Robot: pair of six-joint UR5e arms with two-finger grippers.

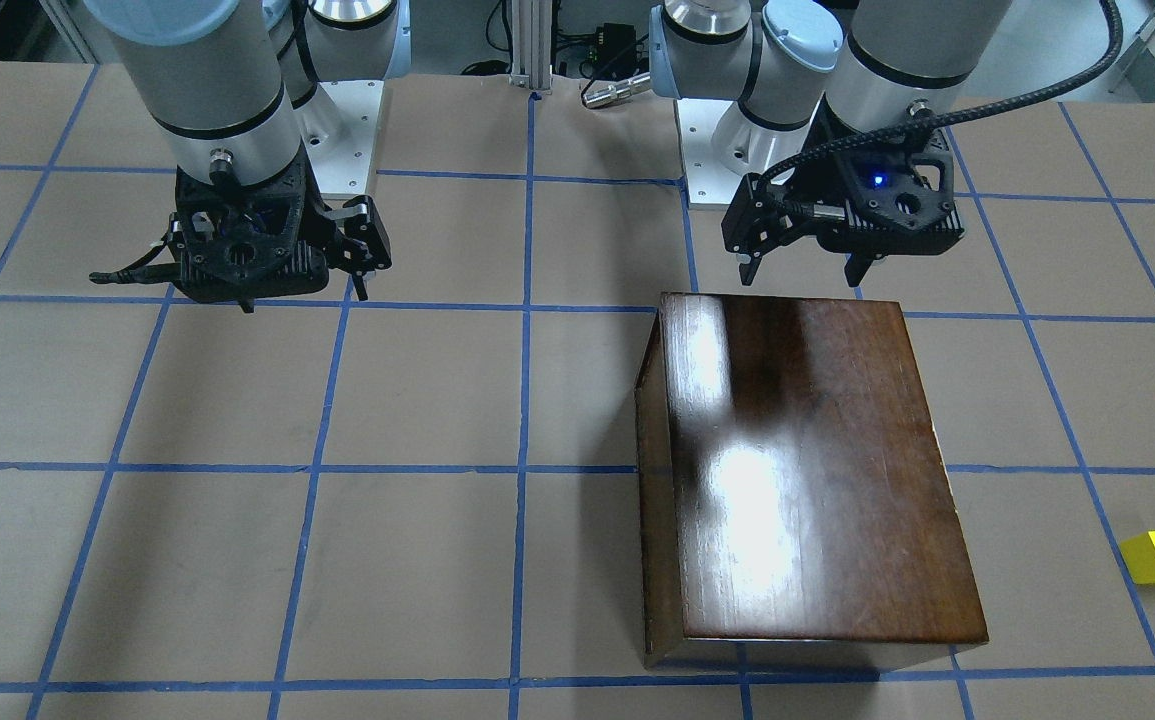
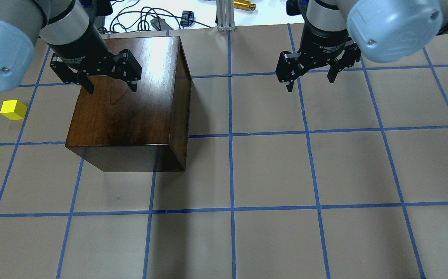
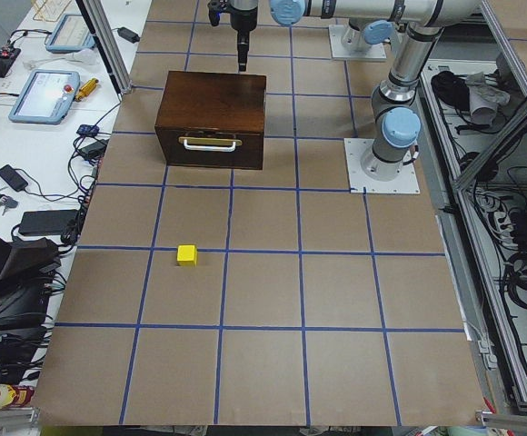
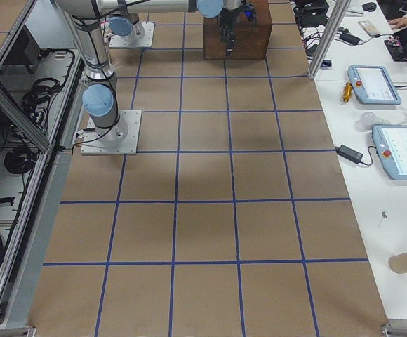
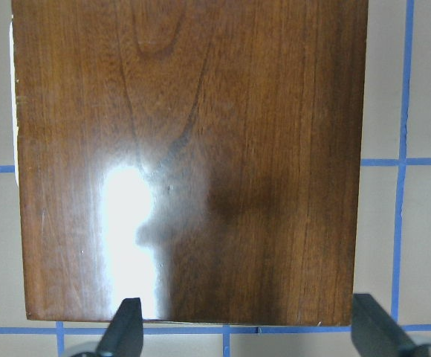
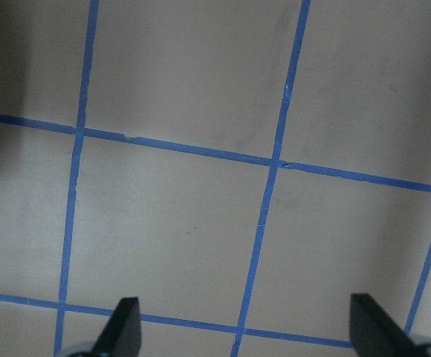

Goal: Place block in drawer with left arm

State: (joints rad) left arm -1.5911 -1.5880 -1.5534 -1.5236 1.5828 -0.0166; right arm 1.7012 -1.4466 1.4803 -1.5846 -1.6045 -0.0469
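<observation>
Clearance comes first. Your left gripper (image 2: pixel 111 89) hangs above the wooden box (image 2: pixel 130 112), roughly over its robot-side edge, with its fingers spread wide and nothing between them. The block (image 2: pixel 13 109) sits on the table (image 2: pixel 270 170) below and well out to the gripper's outboard side, away from the other arm.

The drawer (image 3: pixel 211 154) is shut, its front flush with the box. That front faces outboard too, toward the block, so it looks like the drawer has to be opened before anything goes in.

- Lift clear of the lid's edge and carry the gripper outboard past the box.
- Drop in front of the handle (image 3: pixel 209 143) and close on the bar squarely.
- Pull straight out, level, so the tray doesn't bind.

The block lies roughly in line with the drawer's travel but well apart from it, so I'd judge there is room. Stop short all the same.

The right gripper (image 2: pixel 310 84), also spread and empty, is far inboard and out of your way.
</observation>
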